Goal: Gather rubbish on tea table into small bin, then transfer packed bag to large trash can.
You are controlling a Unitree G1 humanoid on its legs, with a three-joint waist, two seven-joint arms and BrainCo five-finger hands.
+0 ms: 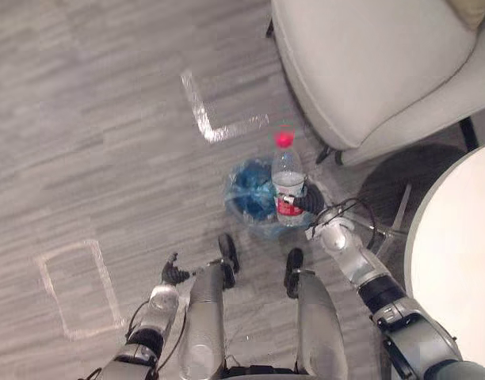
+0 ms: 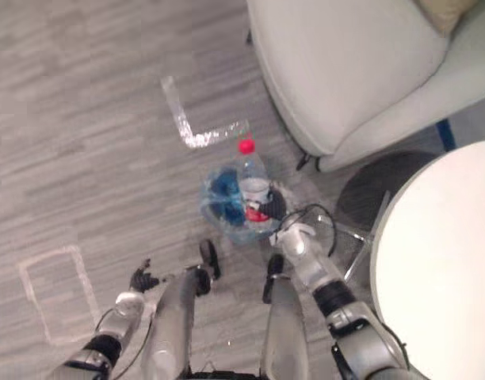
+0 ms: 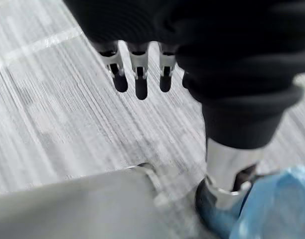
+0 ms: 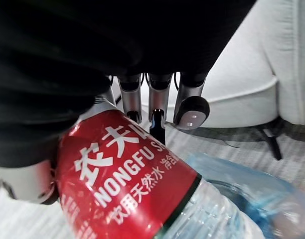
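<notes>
The right hand clasps the upright bottle over the bin; the left hand, near the bin, keeps its fingers straight.

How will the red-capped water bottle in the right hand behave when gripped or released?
The bottle looks like thin clear plastic, so it probably dents under the fingers of the right hand. Its glossy label may be slippery. Round and tall, it would likely tip and roll if it misses the blue-lined bin.
</notes>
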